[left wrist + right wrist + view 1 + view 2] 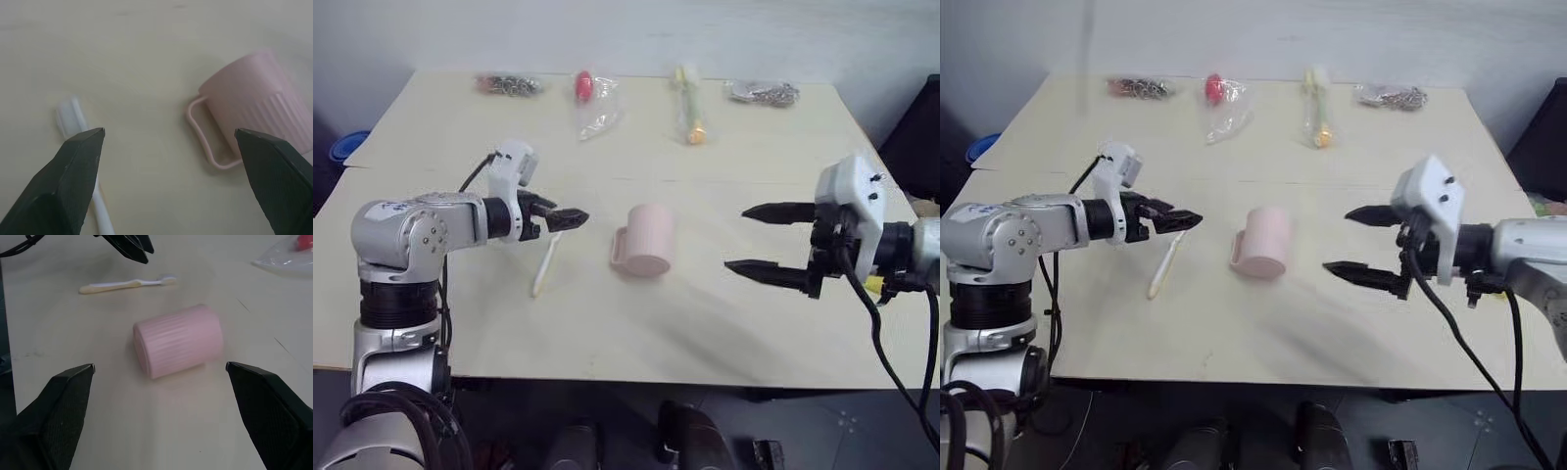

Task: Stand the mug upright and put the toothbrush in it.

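At left of centre in the head view, my open left gripper (570, 216) hangs above the slim white toothbrush (546, 262); mid-frame the pale pink ribbed mug (644, 241) lies sideways. I'd close the open right gripper (756, 240) squarely across its body.

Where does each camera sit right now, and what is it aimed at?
Head stereo pair: looks forward and down over the table; both arms show, with left tool and right tool open.
Left wrist: looks along its own fingers at the toothbrush and the mug.
Right wrist: looks past its own fingers at the mug lying on its side.
Shared: all four show mug and toothbrush.
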